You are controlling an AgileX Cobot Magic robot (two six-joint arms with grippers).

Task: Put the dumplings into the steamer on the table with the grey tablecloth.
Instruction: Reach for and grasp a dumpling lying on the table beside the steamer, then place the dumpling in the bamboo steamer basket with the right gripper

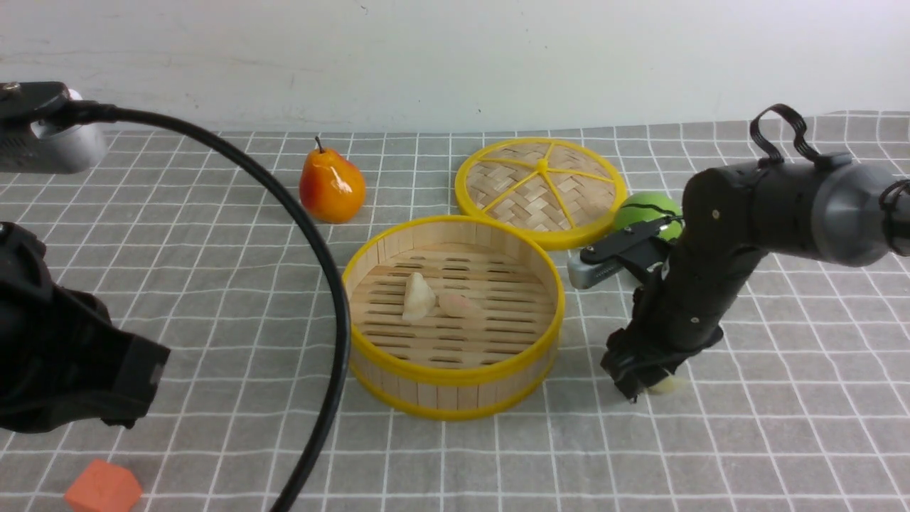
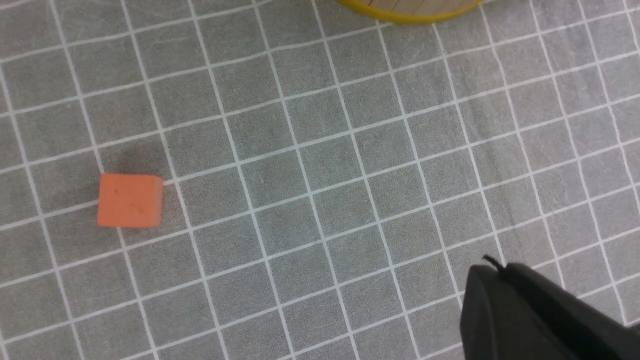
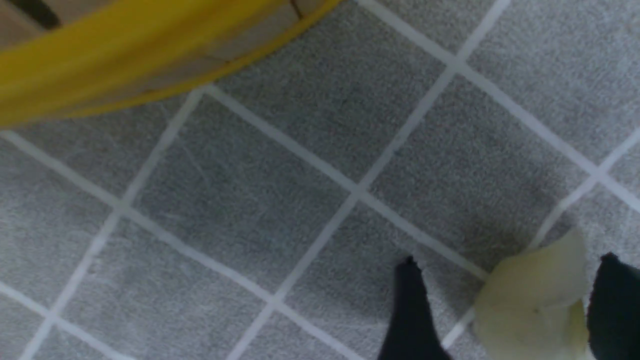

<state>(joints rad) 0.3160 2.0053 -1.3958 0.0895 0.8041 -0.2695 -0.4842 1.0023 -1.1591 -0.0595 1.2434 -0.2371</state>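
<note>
The steamer (image 1: 455,375) stands mid-table on the grey tablecloth (image 1: 746,441). An off-white dumpling (image 1: 418,296) and a pale pink dumpling (image 1: 458,305) lie on its slatted floor. The pale yellow dumpling (image 1: 665,385) lies on the cloth to the steamer's right. My right gripper (image 1: 640,387) is down at the cloth, open, its fingers on either side of this dumpling (image 3: 532,300); one finger (image 3: 412,310) stands apart from it, the other is close beside it. The steamer wall (image 3: 125,65) is near. My left gripper (image 1: 135,384) is at the left, shut and empty (image 2: 492,270).
The flat woven lid (image 1: 540,188) lies behind the steamer, with a green ball (image 1: 643,210) to its right. A pear (image 1: 332,186) stands at the back left. An orange block (image 1: 103,487) (image 2: 131,200) lies front left. A black cable (image 1: 313,249) arcs past the steamer's left side.
</note>
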